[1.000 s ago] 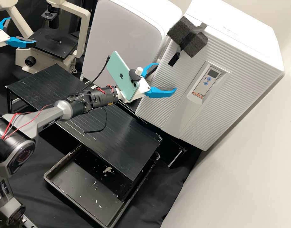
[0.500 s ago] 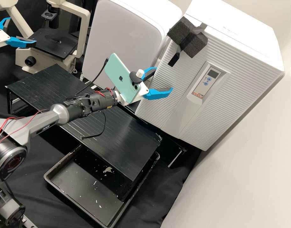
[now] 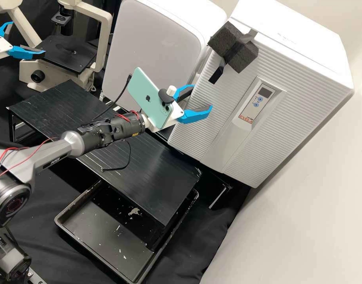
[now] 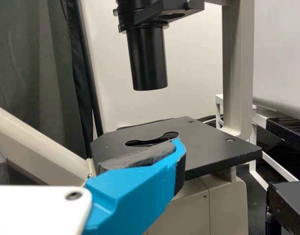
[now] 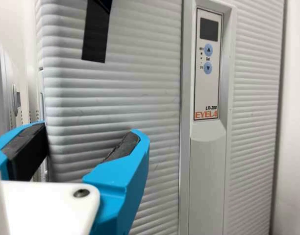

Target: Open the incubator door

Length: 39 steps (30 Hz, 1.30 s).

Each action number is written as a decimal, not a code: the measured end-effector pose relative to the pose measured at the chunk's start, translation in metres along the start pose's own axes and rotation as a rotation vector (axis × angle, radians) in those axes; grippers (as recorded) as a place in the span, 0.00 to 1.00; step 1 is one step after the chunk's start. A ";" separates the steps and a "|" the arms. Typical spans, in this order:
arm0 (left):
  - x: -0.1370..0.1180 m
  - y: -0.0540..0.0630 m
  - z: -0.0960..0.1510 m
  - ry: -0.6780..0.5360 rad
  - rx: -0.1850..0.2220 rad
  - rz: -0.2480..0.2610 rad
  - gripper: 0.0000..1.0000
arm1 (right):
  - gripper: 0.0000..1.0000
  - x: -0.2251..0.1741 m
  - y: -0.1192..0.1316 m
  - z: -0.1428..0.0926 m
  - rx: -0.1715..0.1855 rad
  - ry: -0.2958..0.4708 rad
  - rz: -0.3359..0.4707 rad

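Note:
The incubator stands at the back right in the high view, its ribbed door shut. Spread open, my right gripper is at the door's left edge. From the right wrist view, my right gripper has one finger overlapping the edge of the door and the other in front of its ribbed face; contact cannot be told. My left gripper, open, is at the microscope at the upper left. One finger of my left gripper shows before the microscope stage.
Dark foam with black tape is fixed at the door's top left corner. A white cabinet stands left of the incubator. The black bench shelf lies below my right arm, with a black tray under it.
My right gripper has drawn slightly back to the left and its fingertips show closer together, with the wrist and mounted phone shifted. The left gripper and the door have not moved.

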 end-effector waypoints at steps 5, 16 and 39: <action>0.000 0.000 0.000 0.000 0.000 0.000 1.00 | 0.00 -0.017 0.012 0.007 -0.009 -0.001 0.014; 0.000 0.000 0.000 0.000 0.000 0.000 1.00 | 0.00 -0.063 0.033 0.023 0.043 -0.015 0.124; 0.000 0.000 0.000 0.000 0.000 0.000 1.00 | 1.00 -0.114 0.088 0.051 0.157 -0.217 0.662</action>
